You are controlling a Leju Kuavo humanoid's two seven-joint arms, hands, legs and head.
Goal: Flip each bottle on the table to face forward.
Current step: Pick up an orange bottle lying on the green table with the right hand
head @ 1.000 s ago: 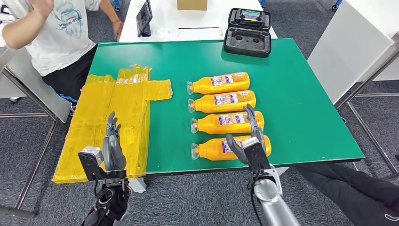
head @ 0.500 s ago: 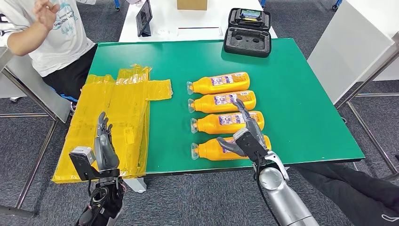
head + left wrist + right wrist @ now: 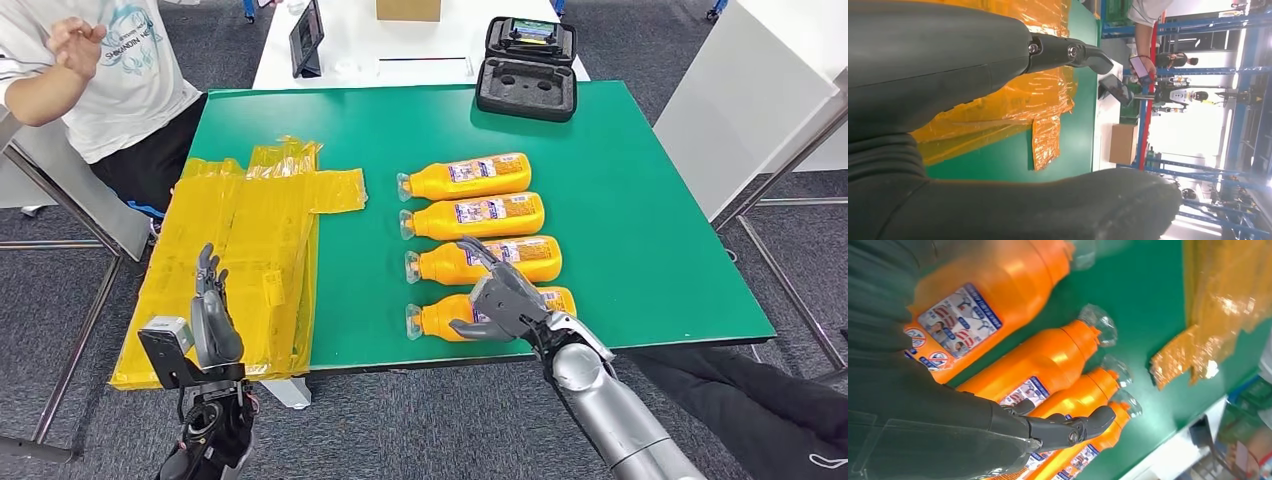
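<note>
Four orange bottles lie side by side on the green table point(image 3: 620, 200), clear caps pointing left. Counting from the far one they are the first point(image 3: 470, 176), second point(image 3: 480, 213), third point(image 3: 440, 264) and nearest point(image 3: 435, 317). Their labels face up. My right hand point(image 3: 505, 300) hovers with spread fingers over the nearest bottle's label end and holds nothing. In the right wrist view the nearest bottle point(image 3: 993, 295) lies just past my right hand point(image 3: 998, 425). My left hand point(image 3: 212, 322) stands open and upright by the table's front left corner, with nothing in it.
Crumpled yellow film point(image 3: 250, 230) covers the table's left edge, and appears as yellow film point(image 3: 998, 100) in the left wrist view. A black foam case point(image 3: 527, 88) sits at the far edge. A person point(image 3: 110, 70) sits at the far left. A white panel point(image 3: 740, 100) stands to the right.
My right hand has turned and swung left, from upright beside the nearest bottle to lying over it. My left hand has drifted slightly left. The person's raised hand has moved.
</note>
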